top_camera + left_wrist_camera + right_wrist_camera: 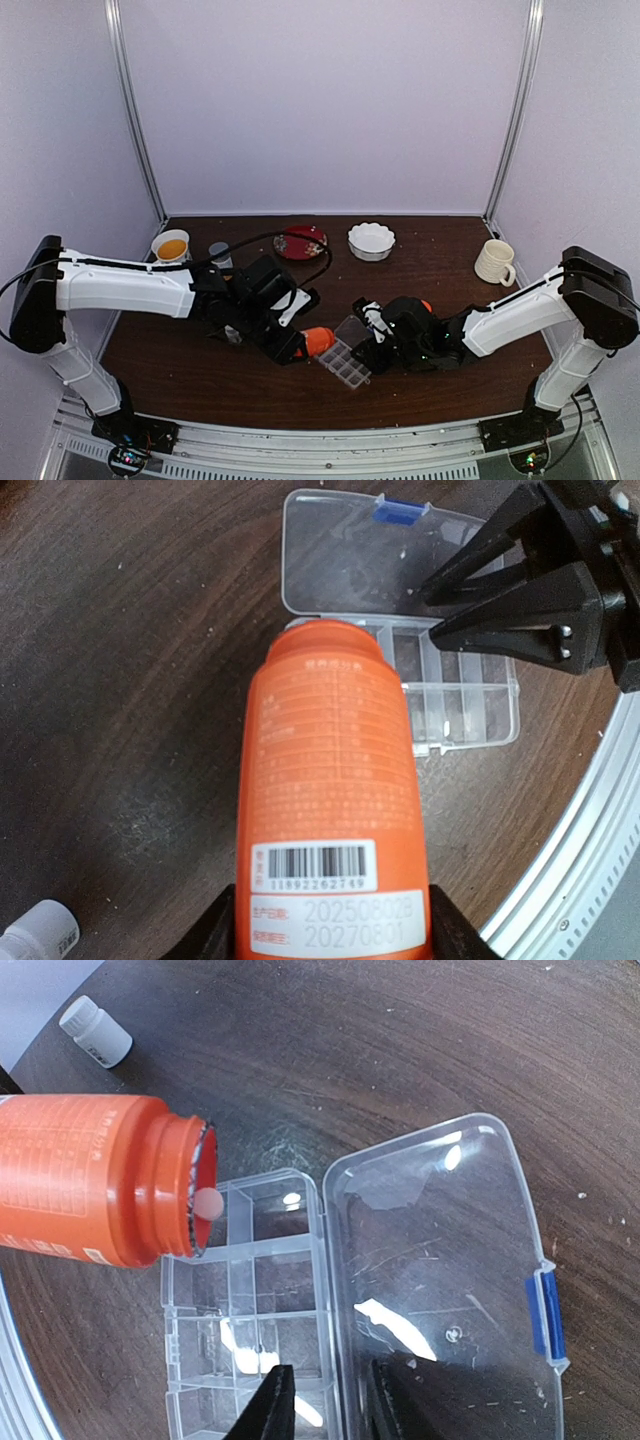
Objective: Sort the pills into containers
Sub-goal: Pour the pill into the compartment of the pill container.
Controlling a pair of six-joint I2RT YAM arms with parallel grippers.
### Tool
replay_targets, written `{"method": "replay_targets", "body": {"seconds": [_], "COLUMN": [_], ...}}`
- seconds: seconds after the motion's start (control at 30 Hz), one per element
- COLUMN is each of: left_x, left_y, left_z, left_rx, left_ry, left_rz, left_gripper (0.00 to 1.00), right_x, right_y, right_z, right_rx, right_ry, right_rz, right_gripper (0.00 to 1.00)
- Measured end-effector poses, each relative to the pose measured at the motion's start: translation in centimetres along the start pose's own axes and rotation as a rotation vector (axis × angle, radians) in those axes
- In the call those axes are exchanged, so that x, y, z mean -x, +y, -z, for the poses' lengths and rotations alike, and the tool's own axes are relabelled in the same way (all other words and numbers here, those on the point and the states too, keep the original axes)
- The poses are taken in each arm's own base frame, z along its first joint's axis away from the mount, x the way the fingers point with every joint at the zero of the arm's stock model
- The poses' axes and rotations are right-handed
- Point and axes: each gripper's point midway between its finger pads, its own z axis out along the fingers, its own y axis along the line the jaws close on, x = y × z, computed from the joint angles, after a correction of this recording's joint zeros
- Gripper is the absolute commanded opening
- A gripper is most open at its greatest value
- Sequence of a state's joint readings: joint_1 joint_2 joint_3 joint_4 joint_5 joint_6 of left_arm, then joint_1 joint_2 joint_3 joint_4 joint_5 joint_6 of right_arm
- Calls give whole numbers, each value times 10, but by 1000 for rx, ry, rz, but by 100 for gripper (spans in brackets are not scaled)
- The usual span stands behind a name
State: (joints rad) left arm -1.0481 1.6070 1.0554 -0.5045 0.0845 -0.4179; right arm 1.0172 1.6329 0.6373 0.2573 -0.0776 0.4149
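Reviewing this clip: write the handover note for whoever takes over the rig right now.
Left gripper: shut on the orange bottle, which is tipped with its open mouth over the pill box.
Right gripper: part open astride the box's hinge edge, apparently steadying it. The lid lies open on the table.
Pills: one white pill sits at the bottle mouth. The cells in view look empty.
Done: box open, bottle uncapped and in place.
Left: pour and sort the pills into the cells.
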Motion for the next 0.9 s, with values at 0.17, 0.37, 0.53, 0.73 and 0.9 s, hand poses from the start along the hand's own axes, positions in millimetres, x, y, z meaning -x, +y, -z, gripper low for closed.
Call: {"method": "replay_targets", "body": {"seconds": [0.17, 0.37, 0.53, 0.73, 0.9], "left_x": [6, -2, -1, 1, 8], "left_y": [-2, 1, 2, 3, 1], "left_z": [9, -7, -11, -1, 1], "left_rx": [-5, 5, 5, 18, 15], "left_ry": [-27, 12, 9, -2, -18], "left_rz": [-3, -7, -8, -19, -27], "left_gripper": [0, 0, 0, 0, 0], "right_x": [0, 0, 0, 0, 0], "right_y": [0, 0, 0, 0, 0], "right_z": [0, 0, 0, 0, 0], "right_rx": [0, 0, 0, 0, 0], "right_ry": [0, 0, 0, 0, 0], "right_rz": [0, 0, 0, 0, 0], "right_gripper": [27, 27, 27, 27, 26]}}
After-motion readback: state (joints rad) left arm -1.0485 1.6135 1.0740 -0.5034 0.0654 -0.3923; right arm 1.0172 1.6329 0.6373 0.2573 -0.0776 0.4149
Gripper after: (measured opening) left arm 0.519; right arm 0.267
